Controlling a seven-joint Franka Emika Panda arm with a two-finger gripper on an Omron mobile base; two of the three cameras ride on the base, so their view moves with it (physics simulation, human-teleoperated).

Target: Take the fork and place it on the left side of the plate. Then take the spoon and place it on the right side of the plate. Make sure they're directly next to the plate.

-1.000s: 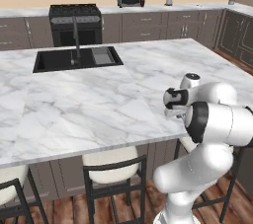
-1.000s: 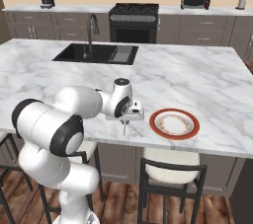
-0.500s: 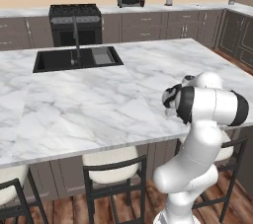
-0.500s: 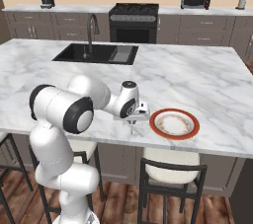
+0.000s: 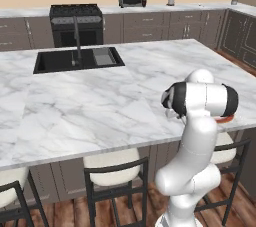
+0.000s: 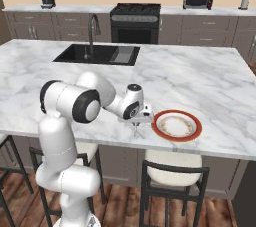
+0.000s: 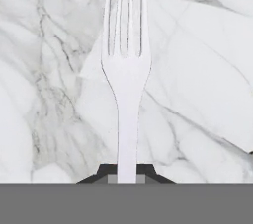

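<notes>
Silver and slim, the fork (image 7: 126,70) is pinched by its handle between the hand's dark tips, prongs running straight out ahead along the hand's own line over the marble table (image 7: 197,45). In the right base view the hand (image 6: 137,130) points down with the fork hanging from it, just beside the left rim of the plate (image 6: 177,126) — the plate lies to the hand's right, close but apart. By my judgement the coming move turns on that gap and on laying the fork's long axis flat alongside the rim, directly next to it.
</notes>
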